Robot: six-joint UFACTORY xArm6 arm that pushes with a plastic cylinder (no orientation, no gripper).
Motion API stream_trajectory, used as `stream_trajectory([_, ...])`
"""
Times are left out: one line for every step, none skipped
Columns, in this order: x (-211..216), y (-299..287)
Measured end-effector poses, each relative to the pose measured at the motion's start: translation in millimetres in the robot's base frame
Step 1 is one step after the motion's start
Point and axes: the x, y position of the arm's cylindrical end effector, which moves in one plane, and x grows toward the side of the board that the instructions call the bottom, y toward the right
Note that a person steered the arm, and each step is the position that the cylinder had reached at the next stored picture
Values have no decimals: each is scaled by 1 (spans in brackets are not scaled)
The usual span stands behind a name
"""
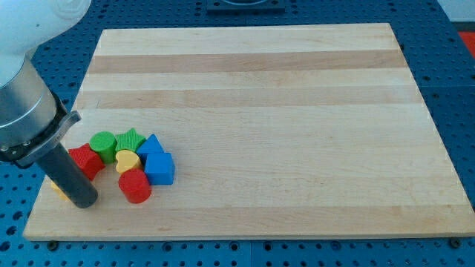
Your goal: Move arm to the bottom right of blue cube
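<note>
While the wooden board (282, 111) is filling most of the frame on a blue perforated bench (460, 89), all the action is sitting in the lower left. The arm housing (22, 111) is coming in from the upper left of the frame, its dark rod slanting down so my tip (84, 202) is resting near the board's lower left edge, at the left end of the cluster. No jaws here, just a bare rod, holding nothing. The blocks are bunching tight together, touching, probably because they've been pushed into one pile: the blue cube (159, 169) is sitting at the cluster's right side, a blue triangular block (151, 145) just above it, a red cylinder (135, 187) to its lower left, a yellow heart (128, 160) to its left, a green star (130, 139) and green cylinder (103, 144) along the top, a red block (86, 161) at the left beside the rod. A yellow-orange sliver (59, 190) is peeking out behind the rod; shape unclear. Judging from this, my tip is needing to travel right, below the red cylinder, to reach the open board at the cube's lower right. No writing, labels or brands are showing anywhere.
</note>
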Motion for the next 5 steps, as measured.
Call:
stream_trajectory([2, 10])
stream_trajectory([-1, 32])
stream_trajectory([-29, 38])
stream_trajectory([-29, 38])
stream_trajectory([-29, 27])
